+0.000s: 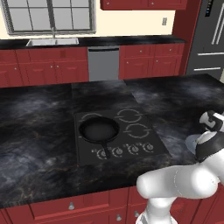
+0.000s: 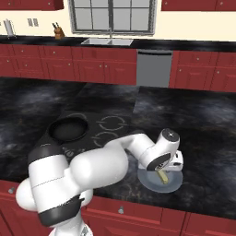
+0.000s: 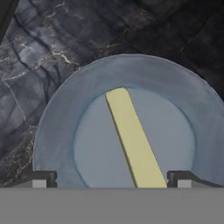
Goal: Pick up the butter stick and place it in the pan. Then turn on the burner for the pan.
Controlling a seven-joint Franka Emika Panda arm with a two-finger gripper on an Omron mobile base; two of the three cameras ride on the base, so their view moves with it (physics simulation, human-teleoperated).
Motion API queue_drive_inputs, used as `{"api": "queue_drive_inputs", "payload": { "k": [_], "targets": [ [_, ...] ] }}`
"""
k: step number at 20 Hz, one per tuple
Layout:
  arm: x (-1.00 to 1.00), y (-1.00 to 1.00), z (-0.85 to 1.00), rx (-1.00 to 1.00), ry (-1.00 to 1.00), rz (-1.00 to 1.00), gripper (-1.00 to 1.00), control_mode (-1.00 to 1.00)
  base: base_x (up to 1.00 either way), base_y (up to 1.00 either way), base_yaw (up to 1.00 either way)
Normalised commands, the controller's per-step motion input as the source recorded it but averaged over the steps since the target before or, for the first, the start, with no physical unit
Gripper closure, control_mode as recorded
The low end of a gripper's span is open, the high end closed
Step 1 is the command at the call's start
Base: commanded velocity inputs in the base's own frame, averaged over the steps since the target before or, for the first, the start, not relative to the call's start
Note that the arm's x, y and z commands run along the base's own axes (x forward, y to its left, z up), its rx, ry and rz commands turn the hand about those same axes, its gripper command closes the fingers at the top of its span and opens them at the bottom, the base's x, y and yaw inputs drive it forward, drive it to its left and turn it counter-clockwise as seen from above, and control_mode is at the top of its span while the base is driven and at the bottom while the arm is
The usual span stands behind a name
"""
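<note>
The butter stick (image 3: 132, 139) lies flat on the grey-blue plate (image 3: 57, 131), running across the plate's shallow centre at a slant. In the hand view its near end passes down between the two dark finger tips (image 3: 43, 179), which stand well apart on either side of it. The jaws are spread wide, and neither tip touches the butter as far as that view shows.

From the right base view, the gripper (image 2: 162, 175) hangs just over the plate (image 2: 150, 181), with a short yellow piece of the butter stick (image 2: 163, 177) showing beneath the white hand. The plate rests on the dark marbled counter (image 2: 203, 138), to the right of the cooktop and near the counter's front edge. In the left base view the plate's rim (image 1: 190, 143) peeks out beside the arm's wrist, also right of the cooktop (image 1: 87, 153).

The pan (image 1: 98, 130) sits on the cooktop's front left burner (image 1: 84, 119), well apart from the plate, its handle pointing toward the front edge and the row of small round knobs (image 1: 132, 149). Three other ring markings lie bare beside it. In the right base view the pan (image 2: 68, 129) is partly hidden behind the arm's shoulder.

Beyond the counter stand red cabinets (image 1: 48, 70), a grey dishwasher (image 1: 103, 63), a sink (image 1: 52, 42) under a window, and a knife block (image 2: 58, 31).
</note>
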Motion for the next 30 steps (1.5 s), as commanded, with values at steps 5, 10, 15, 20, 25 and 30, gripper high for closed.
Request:
{"api": "queue_drive_inputs", "payload": {
  "k": [5,10,15,20,25,30],
  "targets": [
    [0.03,0.0,-0.17,0.0,0.0,0.03,-1.0,-1.0,0.0,0.0,0.0],
    [0.08,0.0,-0.17,0.0,0.0,0.03,-1.0,-1.0,0.0,0.0,0.0],
    [0.11,0.0,-0.11,0.0,0.0,0.03,-1.0,-1.0,0.0,0.0,0.0],
    [0.03,-0.02,-0.14,0.0,0.0,0.04,-1.0,-1.0,0.0,0.0,0.0],
    [0.0,0.0,-0.2,0.0,0.0,0.02,1.0,-1.0,0.0,0.0,0.0],
    [-0.02,0.03,-0.06,0.0,0.0,0.0,1.0,-1.0,0.0,0.0,0.0]
  ]
}}
